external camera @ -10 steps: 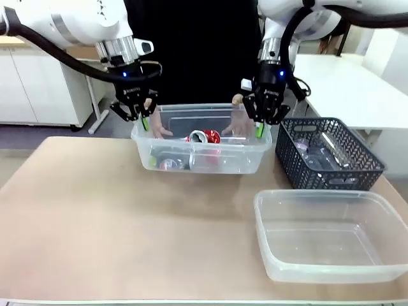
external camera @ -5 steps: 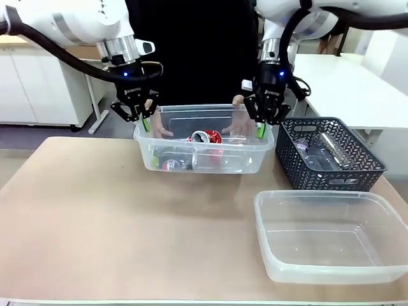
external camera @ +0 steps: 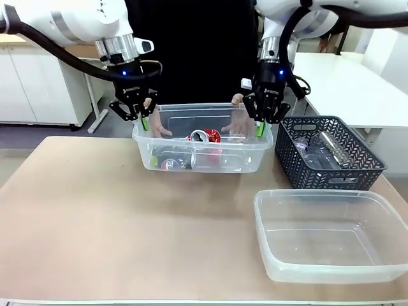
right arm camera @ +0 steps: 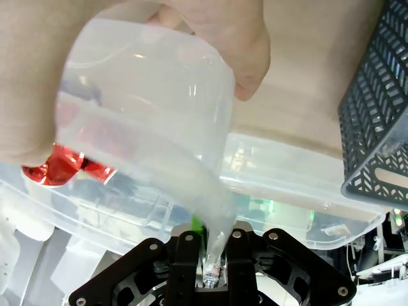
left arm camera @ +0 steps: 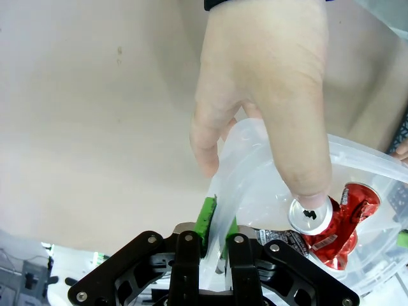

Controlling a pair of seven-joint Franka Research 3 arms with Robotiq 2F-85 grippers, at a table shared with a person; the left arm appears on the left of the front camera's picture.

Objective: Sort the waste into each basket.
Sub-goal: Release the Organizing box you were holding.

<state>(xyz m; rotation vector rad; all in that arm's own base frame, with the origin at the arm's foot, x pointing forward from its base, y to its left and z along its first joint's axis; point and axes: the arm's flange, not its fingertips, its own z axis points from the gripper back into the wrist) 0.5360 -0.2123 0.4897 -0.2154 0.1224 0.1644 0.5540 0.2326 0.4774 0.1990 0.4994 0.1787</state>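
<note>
- The left gripper [external camera: 139,118] hangs over the worktop's far edge, left of the middle. The left end rim of a clear tub [external camera: 255,159] passes between its green pads. I cannot tell whether the pads pinch the rim or have just let go.
- A person's hand [external camera: 159,131] grips that same end of the tub, thumb inside the wall.
- Over the last second the tub has risen very slightly and barely shifted sideways. Both grippers have stayed at the same height.
- Inside the tub lies the waste: a crushed red can [external camera: 212,136] on top, with other crushed cans [external camera: 171,163] lower down. Nothing has left the tub.
- The person's other hand [external camera: 239,124] holds the tub's right end.
- The right gripper [external camera: 258,124] straddles the right end rim in the same way. Whether it is clamped there is unclear.
- My reading is that the tub is changing hands between the robot and the person, and that sorting of these cans has not begun.
- A dark lattice basket [external camera: 319,175] stands near the worktop's right edge, with clear bottles [external camera: 319,150] in it.
- An empty clear tub [external camera: 274,255] sits at the near right corner.
</note>
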